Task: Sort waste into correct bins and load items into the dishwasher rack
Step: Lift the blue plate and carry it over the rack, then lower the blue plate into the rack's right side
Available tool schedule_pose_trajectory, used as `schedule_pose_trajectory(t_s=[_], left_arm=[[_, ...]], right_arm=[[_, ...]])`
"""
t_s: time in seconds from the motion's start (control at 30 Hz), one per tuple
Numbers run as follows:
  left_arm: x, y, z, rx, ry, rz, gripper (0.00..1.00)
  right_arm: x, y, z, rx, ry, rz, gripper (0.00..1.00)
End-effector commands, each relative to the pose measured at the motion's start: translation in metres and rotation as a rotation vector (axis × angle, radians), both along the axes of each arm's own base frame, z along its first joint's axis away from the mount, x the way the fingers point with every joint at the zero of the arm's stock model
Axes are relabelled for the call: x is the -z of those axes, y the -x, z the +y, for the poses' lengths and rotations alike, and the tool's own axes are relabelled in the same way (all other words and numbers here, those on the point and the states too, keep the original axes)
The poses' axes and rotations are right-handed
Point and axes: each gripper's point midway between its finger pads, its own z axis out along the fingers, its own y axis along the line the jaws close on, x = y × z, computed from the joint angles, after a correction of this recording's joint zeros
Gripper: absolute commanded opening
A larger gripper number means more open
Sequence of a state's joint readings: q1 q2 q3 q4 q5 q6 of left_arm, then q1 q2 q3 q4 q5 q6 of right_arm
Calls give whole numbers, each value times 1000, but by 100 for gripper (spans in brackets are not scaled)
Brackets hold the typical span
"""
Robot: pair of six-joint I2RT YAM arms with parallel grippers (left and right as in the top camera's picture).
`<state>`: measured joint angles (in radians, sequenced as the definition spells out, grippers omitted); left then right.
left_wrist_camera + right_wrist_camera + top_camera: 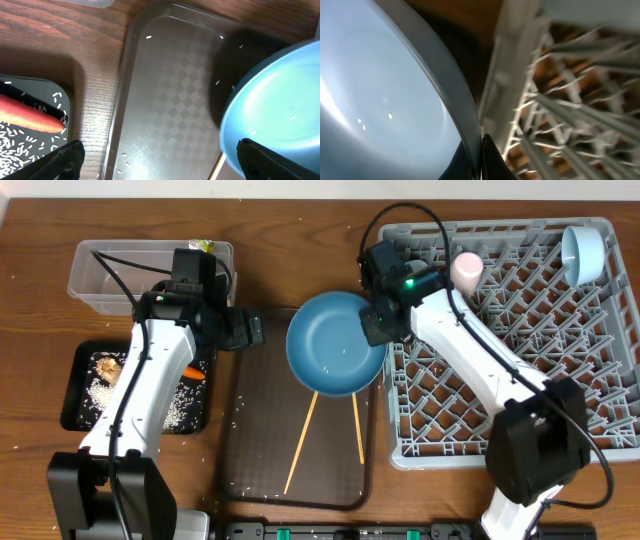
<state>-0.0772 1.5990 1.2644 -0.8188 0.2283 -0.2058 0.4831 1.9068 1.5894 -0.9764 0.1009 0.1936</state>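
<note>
A grey dishwasher rack (520, 340) fills the right of the wooden counter (30, 470), with a pink cup (466, 270) near its upper left edge and a small light-blue bowl (583, 252) in its top right corner. Beside the rack lies a brown serving tray (255, 450), with two wooden chopsticks (300, 442) resting on it. The right hand (378, 320), pressed together, pinches the rim of the dark-blue plate (335, 345), held above the tray's top end, just beside the rack's left wall. The left hand (246, 330) hangs spread wide over the tray's top left corner. At far left, a clear tub (100, 290) sits above a black tray (75, 370) that holds an orange carrot (196, 374), a brown lump (108, 365) and scattered rice grains (175, 410).
</note>
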Motion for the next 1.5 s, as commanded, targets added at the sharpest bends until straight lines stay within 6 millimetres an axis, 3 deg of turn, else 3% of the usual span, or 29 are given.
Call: schedule_pose_trajectory(t_s=[0.0,0.1,0.27,0.43,0.67,0.83,1.13,1.47], left_arm=[[0,1,3,-2,-14,0,98],[0,1,3,-2,-14,0,98],[0,1,3,-2,-14,0,98],[0,1,3,-2,-14,0,98],[0,1,3,-2,-14,0,98],[0,1,3,-2,-14,0,98],[0,1,3,-2,-14,0,98],[0,1,3,-2,-14,0,98]], right_arm=[[-88,-25,-23,45,41,-261,1],[-133,-23,-45,91,85,-385,1],[-198,-2,-111,251,259,-552,1],[-241,30,-179,452,506,-649,1],[-283,67,-251,657,927,-688,1],[-297,82,-286,727,1098,-631,1],[-297,95,-357,923,1185,-512,1],[-254,93,-417,1012,1115,-362,1]])
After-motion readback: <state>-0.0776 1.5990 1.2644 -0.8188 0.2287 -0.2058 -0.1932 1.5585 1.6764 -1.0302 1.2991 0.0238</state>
